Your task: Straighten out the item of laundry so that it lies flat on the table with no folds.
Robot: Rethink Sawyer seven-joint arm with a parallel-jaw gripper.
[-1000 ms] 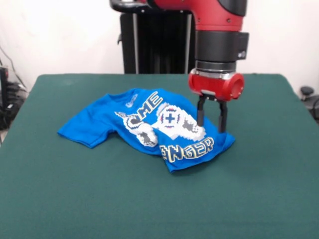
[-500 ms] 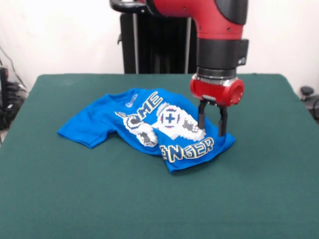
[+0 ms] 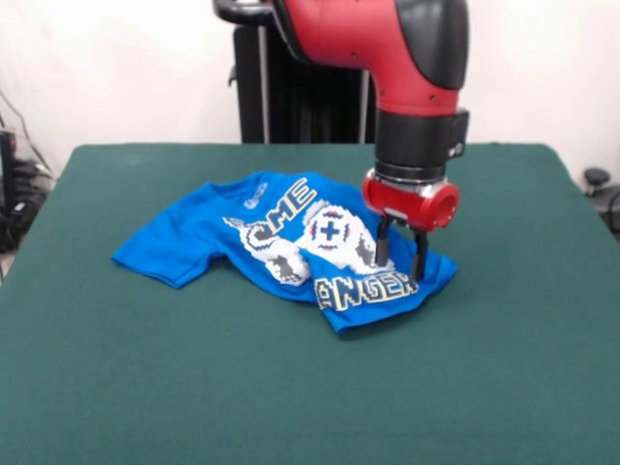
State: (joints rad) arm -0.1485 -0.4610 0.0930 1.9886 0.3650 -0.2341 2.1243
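The blue T-shirt [image 3: 291, 242] is seen a little above the middle of the frame, on the green table [image 3: 145, 387]. It is not flat. At the left a sleeve is spread out on the table. In the middle the white game picture is bunched up, and the yellow words are partly hidden by folds. At the lower right the cloth is folded over into a thick corner.

Right of the middle, the gripper [image 3: 399, 263] is held low over that folded corner. The jaws are wide open, with nothing seen between them, and their tips are at the cloth or just above it.

The step in hand is judged to be the grab. Next, the jaws need to be closed on the top layer only, and the fold drawn out toward the right.
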